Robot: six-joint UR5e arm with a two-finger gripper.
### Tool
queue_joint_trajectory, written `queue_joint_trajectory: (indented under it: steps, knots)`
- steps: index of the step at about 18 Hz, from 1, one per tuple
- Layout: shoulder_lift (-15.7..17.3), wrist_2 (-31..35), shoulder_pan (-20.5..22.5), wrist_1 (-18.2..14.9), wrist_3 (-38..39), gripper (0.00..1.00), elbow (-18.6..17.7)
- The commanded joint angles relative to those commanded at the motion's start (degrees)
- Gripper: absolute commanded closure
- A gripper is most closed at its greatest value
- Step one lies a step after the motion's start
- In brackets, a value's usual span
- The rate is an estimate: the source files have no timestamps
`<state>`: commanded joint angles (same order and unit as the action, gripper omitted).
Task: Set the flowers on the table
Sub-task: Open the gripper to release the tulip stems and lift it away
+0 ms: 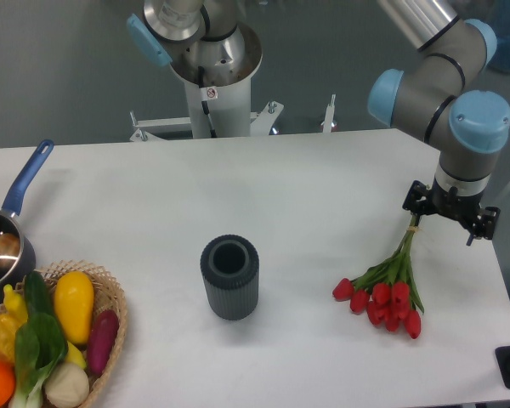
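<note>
Across most of the view the white table [263, 187] is spread, and the basket, flowers, vase and saucepan are carried on it. At the right edge the arm [442, 76] is bent down over the tabletop, with its gripper [449, 210] pointed downward at the top of the green stems; the fingers are seen below the wrist, and they are parted. At the lower left a wicker basket [110, 327] of coloured vegetables is seen, cut off by the frame. The flowers [389, 293] are found on the right side of the table, their red buds lying low on the surface toward the front edge and their stems slanted up to the gripper. A dark ribbed vase [230, 277] is stood upright near the middle, well apart from the flowers. A blue-handled saucepan [8, 234] is placed at the left edge, just behind the basket.
</note>
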<state>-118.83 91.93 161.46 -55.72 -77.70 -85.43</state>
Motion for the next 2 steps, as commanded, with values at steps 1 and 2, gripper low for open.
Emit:
queue_joint_trajectory:
  steps: [1, 2]
  knots:
    - [0.0, 0.0, -0.1, 0.0, 0.0, 0.0, -0.1]
    - [0.1, 0.0, -0.2, -0.1, 0.0, 0.0, -0.1]
